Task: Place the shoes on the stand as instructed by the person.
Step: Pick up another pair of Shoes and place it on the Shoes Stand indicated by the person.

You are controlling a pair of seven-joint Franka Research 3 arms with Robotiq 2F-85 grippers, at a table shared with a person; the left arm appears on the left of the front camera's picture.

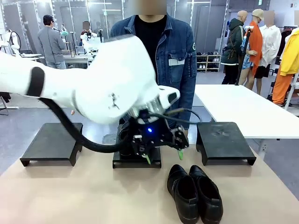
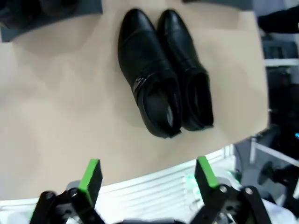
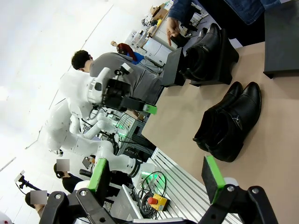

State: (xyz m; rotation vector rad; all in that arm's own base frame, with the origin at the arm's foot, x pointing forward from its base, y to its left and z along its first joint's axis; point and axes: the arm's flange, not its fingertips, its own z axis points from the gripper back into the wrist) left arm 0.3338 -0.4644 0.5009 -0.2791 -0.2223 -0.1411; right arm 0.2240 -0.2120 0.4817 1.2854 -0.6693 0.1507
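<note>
Ahead of left hand [image 2: 145, 175], shoes [image 2: 163, 74], untouched

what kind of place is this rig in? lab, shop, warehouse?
Likely an indoor robotics lab or test hall, not a shop: a tan work table with black stands, a white table behind, and a person in grey at a cluttered bench farther back.
</note>
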